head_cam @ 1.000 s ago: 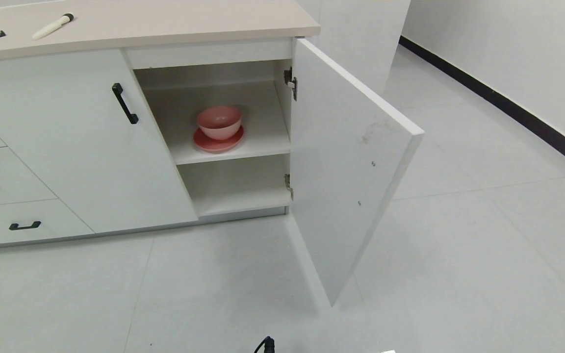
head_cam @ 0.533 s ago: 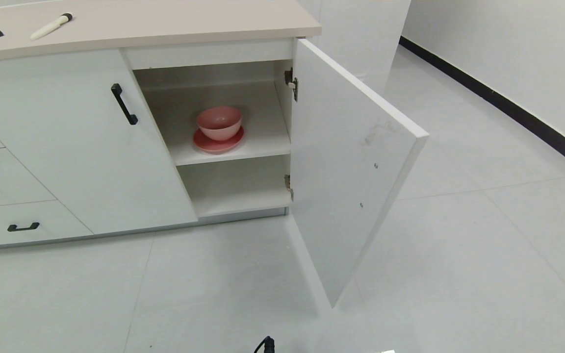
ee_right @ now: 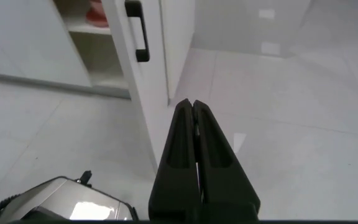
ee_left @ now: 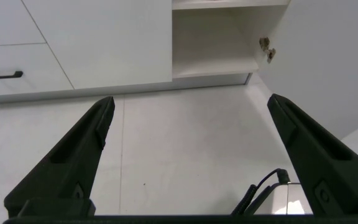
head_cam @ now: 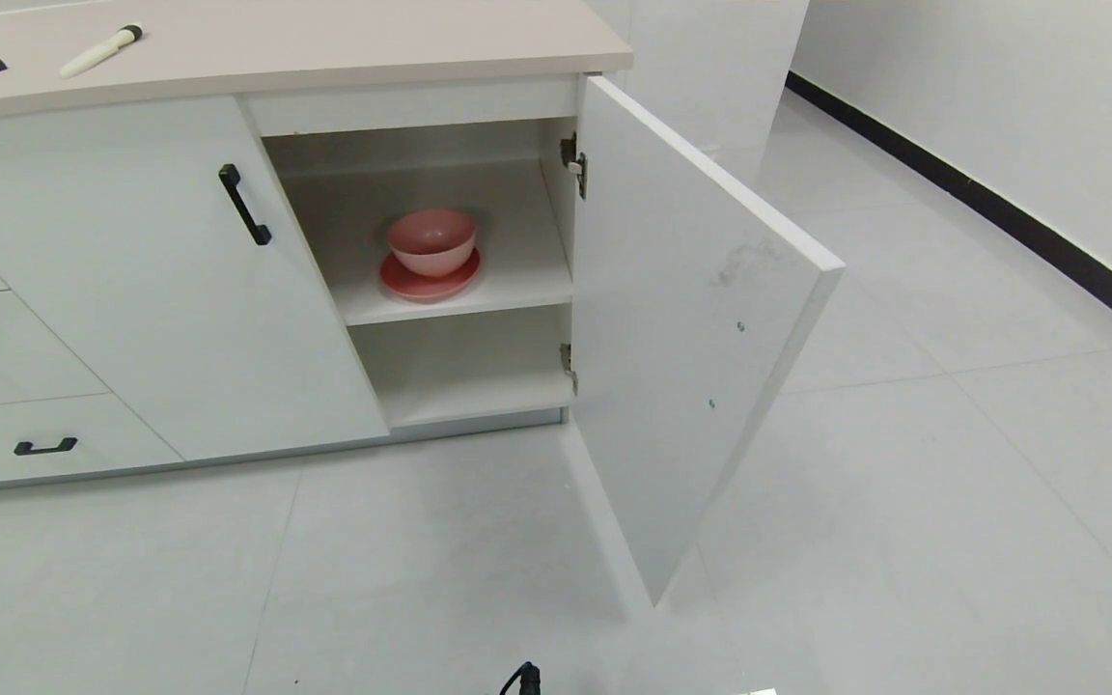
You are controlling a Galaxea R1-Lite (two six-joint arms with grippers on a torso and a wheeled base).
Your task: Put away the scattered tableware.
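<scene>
Ahead — open cabinet door (head_cam: 691, 319), bowl (head_cam: 431, 239) inside

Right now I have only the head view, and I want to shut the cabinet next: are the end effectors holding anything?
Observer: The left end effector is open and empty.
Operator: And the right?
Observer: The right end effector is shut on nothing, with the open door ahead of it.
Operator: Does that door have a handle?
Observer: Yes, a black handle on its outer face.

white cabinet (head_cam: 131, 290) with open door (head_cam: 681, 338), pale tiled floor (head_cam: 903, 502), white wall (head_cam: 1000, 77).
</scene>
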